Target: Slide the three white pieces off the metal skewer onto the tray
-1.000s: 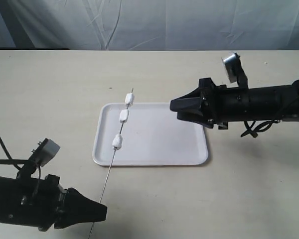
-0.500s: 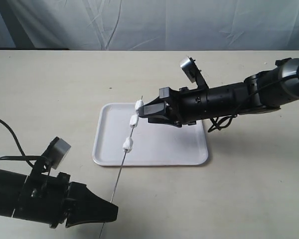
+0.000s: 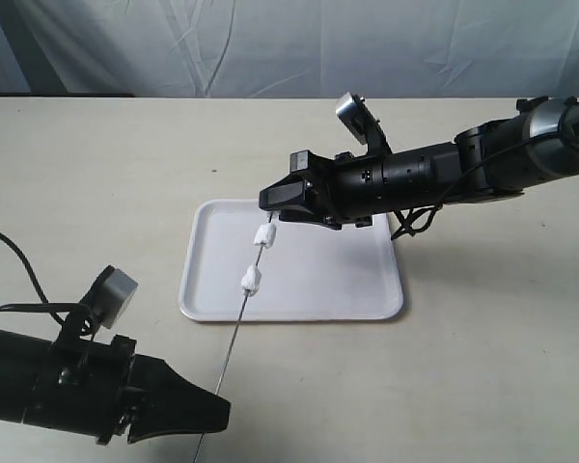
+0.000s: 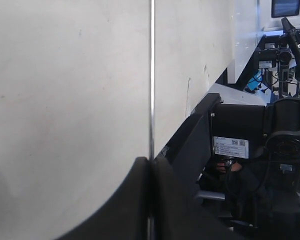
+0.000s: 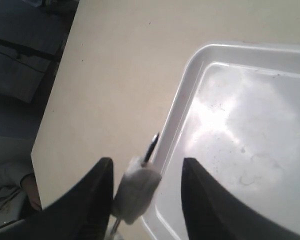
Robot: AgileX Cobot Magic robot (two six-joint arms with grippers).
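Note:
The metal skewer (image 3: 234, 338) slants up from my left gripper (image 3: 220, 415), which is shut on its lower end; in the left wrist view the black fingers (image 4: 140, 200) pinch the rod (image 4: 151, 75). Two white pieces (image 3: 263, 235) (image 3: 250, 281) sit on the skewer above the left part of the tray (image 3: 318, 280). My right gripper (image 3: 273, 204) covers the skewer's top. Its wrist view shows the gripper (image 5: 148, 164) open with the third white piece (image 5: 137, 187) between its fingers, against one of them, the skewer tip (image 5: 152, 144) poking out over the tray rim (image 5: 175, 120).
The beige table (image 3: 96, 174) runs back to a grey curtain (image 3: 270, 48). My right arm (image 3: 444, 174) reaches across above the tray's far edge, with a cable (image 3: 415, 220) hanging below it. Dark equipment (image 4: 260, 150) stands beyond the table's edge in the left wrist view.
My right gripper has come in from the right to the skewer's top, so the top piece now sits between its fingers. The left gripper tilted the skewer rightward, then held still.

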